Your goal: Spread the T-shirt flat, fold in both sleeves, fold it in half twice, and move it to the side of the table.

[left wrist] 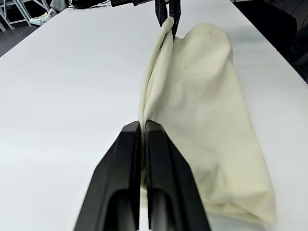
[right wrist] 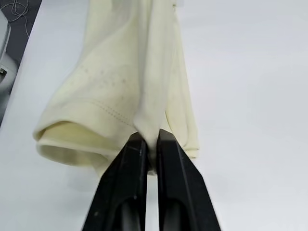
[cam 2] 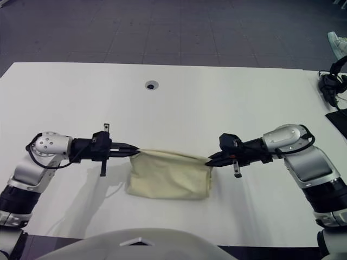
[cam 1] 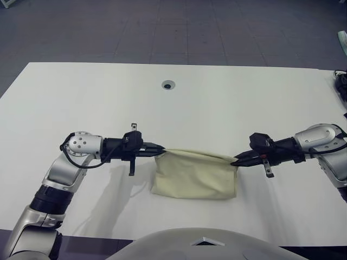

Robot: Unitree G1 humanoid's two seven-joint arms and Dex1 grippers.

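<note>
Currently, the T-shirt point(cam 1: 195, 176) is the item nearest the robot. It lies on the near half of the white table point(cam 1: 227, 103), close to the front edge and roughly centred between the two arms. The shirt is pale yellow and folded into a compact, roughly rectangular bundle. Its lower edge rests on the table surface, and its upper edge is drawn taut in a line between the grippers.

Left gripper point(cam 1: 161, 148): located at the bundle's upper left corner, with its fingers point(left wrist: 126, 159) pressed together on the fabric edge.

Right gripper point(cam 1: 235, 162): located at the upper right corner, with its fingers point(right wrist: 174, 178) likewise closed, pinching a gathered fold of cloth.

Both arms extend inward, nearly level, towards each other.

The right wrist view shows a stitched hem line and layered folds at the shirt end beside the gripper. Faint specks dot the fabric above the hem; whether they are print cannot be told.

Farther out, a round cable hole point(cam 1: 168, 85) sits in the table, well apart from the shirt. Black headphones point(cam 2: 329, 81) with a cable rest at the table's far right edge. A grey tiled floor point(cam 1: 162, 27) lies beyond the table.
</note>
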